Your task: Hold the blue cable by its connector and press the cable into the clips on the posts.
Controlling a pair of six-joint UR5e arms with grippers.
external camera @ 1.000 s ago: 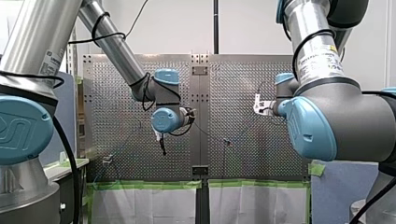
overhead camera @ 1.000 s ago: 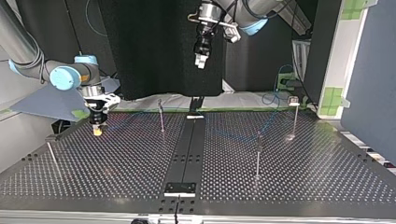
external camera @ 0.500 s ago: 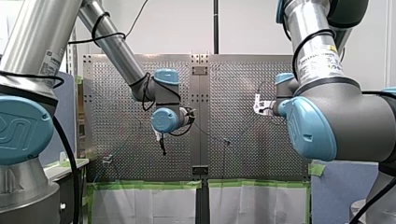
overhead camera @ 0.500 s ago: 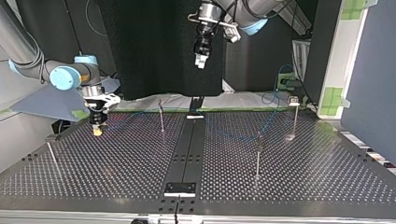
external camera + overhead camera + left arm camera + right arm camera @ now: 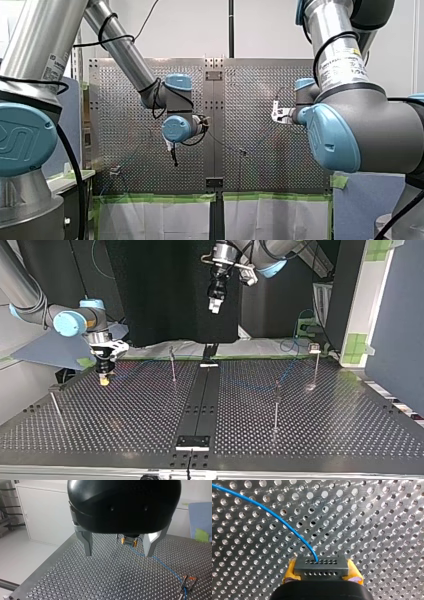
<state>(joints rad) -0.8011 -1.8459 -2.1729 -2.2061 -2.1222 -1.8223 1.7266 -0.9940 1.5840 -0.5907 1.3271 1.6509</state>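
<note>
The perforated tabletop (image 5: pixel 320 430) lay under both arms, with a dark strip (image 5: pixel 199 405) running down its middle and thin posts (image 5: pixel 275 407) standing on either side of it. In the top view my right arm came in from the left with its forearm slanting down. The wrist was turned straight down, so my right pincer (image 5: pixel 104 377) hung low, just above the holes near the tabletop's far left part. Its wrist camera showed the yellow pads (image 5: pixel 290 572) clamped on both sides of the black connector (image 5: pixel 321 565), gripping it squarely. The blue cable (image 5: pixel 284 522) left the connector's face and arced away over the tabletop.

My left arm dropped in from the top edge of the top view, right of centre, with its wrist bent down. My left pincer (image 5: pixel 215 302) hung high over the far end of the strip, well apart from the tabletop. From its own camera the two metal fingers (image 5: pixel 86 543) stood wide apart with nothing between them. Ahead of them I could see the other pincer holding the connector. The cable ran from it across the tabletop to a clip (image 5: pixel 188 582) at a post's top, where it seemed to sit between the prongs; I could not tell how firmly. In the top view the cable was too faint to follow in full.
</note>
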